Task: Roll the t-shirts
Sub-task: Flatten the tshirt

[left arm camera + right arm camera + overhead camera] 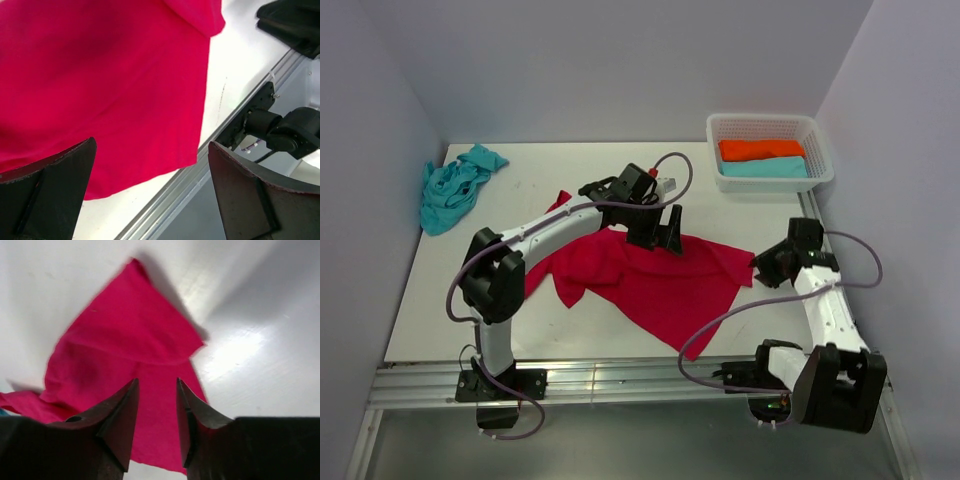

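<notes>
Showing 1 crimson t-shirt (660, 285), 1 turquoise t-shirt (450, 190), 1 white basket (760, 120)

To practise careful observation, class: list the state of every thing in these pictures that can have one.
red t-shirt: spread out, rumpled, not rolled.
turquoise t-shirt: crumpled heap, far-left corner.
basket: holds an orange bundle and a turquoise bundle.
left hand: wide open above the red t-shirt, empty.
right hand: narrowly open over the shirt's right corner, gripping nothing.
</notes>
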`<act>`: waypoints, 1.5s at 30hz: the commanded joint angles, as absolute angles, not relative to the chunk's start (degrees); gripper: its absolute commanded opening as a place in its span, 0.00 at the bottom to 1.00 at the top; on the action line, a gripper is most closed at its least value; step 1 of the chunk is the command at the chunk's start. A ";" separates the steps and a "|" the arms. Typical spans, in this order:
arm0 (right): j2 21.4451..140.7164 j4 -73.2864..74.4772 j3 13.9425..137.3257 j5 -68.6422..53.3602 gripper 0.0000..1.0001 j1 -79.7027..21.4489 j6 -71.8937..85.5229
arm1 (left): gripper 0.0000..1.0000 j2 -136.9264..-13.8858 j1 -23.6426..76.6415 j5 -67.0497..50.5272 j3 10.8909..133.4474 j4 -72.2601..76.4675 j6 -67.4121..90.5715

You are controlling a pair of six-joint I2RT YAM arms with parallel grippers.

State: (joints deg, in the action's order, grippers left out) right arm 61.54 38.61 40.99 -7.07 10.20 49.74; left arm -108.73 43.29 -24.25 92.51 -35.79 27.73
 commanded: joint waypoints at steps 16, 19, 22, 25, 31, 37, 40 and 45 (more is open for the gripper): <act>61.70 23.29 25.84 -6.16 0.50 13.27 55.98 | 0.99 -108.55 43.33 -24.96 92.20 -36.12 26.37; 63.19 21.98 25.66 -5.11 0.50 13.27 57.21 | 0.99 -108.46 42.89 -25.31 92.37 -36.56 26.02; 63.90 20.74 25.31 -4.31 0.50 13.27 58.00 | 1.00 -108.54 42.45 -25.23 92.72 -37.09 25.66; 65.30 19.25 25.14 -3.69 0.50 13.27 58.88 | 1.00 -108.28 41.84 -25.49 92.72 -37.35 25.40; 69.52 16.26 23.91 -4.22 0.43 13.18 60.91 | 0.99 -107.40 39.91 -25.93 91.50 -37.71 25.31; 70.93 14.33 22.24 -5.45 0.14 12.57 63.02 | 1.00 -104.94 36.31 -28.38 88.07 -35.86 26.72; 72.24 16.86 25.03 -5.28 0.00 12.48 62.23 | 0.99 -103.54 34.29 -28.65 87.02 -36.03 26.98; 71.98 29.33 36.37 -0.09 0.00 12.04 57.50 | 1.00 -96.79 31.47 -25.58 82.98 -38.32 25.93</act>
